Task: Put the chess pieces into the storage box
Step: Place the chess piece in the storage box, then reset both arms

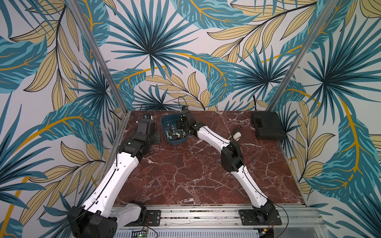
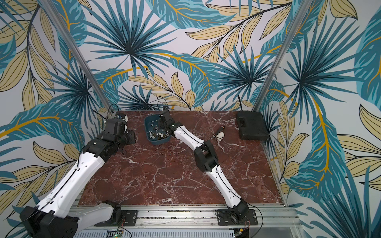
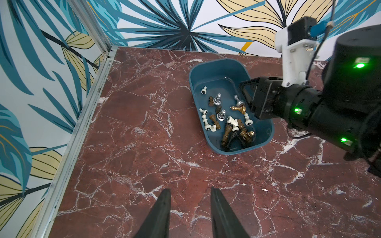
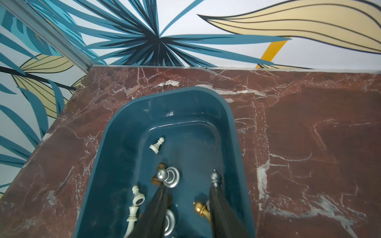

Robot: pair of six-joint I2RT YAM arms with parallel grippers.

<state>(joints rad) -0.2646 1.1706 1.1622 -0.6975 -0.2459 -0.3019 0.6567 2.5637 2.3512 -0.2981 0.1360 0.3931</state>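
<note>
1. The bench, a red marbled slab, is crossed by both arms, which reach from its near edge toward its far edge.
2. Toward the left edge, the left gripper is held above bare marble. Its fingers are spread and nothing is seen between them.
3. Toward the right edge, a dark-handled tool is laid just beside a white fitting.
4. Near the far edge, left of the middle, the box is set flat on the bench.
5. The chess pieces are seen inside the box. Most are heaped on their sides at its nearer end, and two silver ones appear upright.
6. The right gripper is held over the open box, just above the pieces. Its fingers are spread and nothing is pinched. A gold piece is seen just beside one finger.
7. In the far right corner, a flat black case is placed.
</note>
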